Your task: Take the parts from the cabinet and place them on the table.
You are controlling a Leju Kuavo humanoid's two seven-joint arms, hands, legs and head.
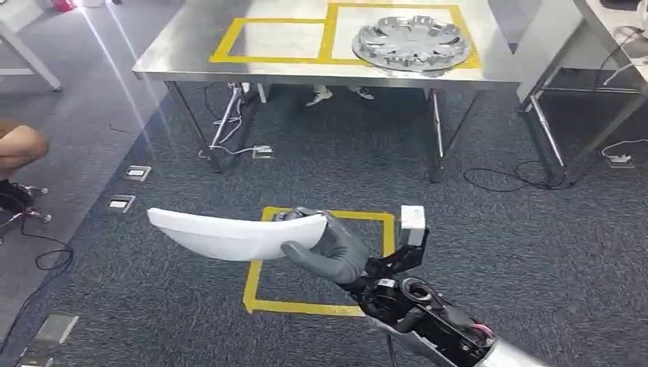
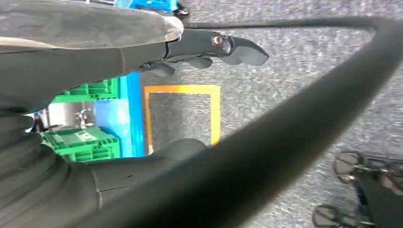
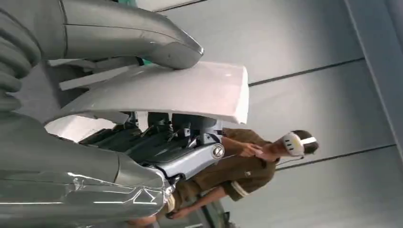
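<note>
We hold a white curved part [image 1: 229, 233] in our right hand [image 1: 336, 248], thumb on top and fingers under one end, out over the carpet with the counter [image 1: 191, 57] well ahead. A hubcap [image 1: 411, 42] already lies there in a taped square. The part looks light, stiff and smooth, so it may slip or swing when held by its end; a grip nearer the middle would steady it. Our left hand [image 2: 209, 47] seems to hold nothing, fingers loosely apart, though the view is poor.
</note>
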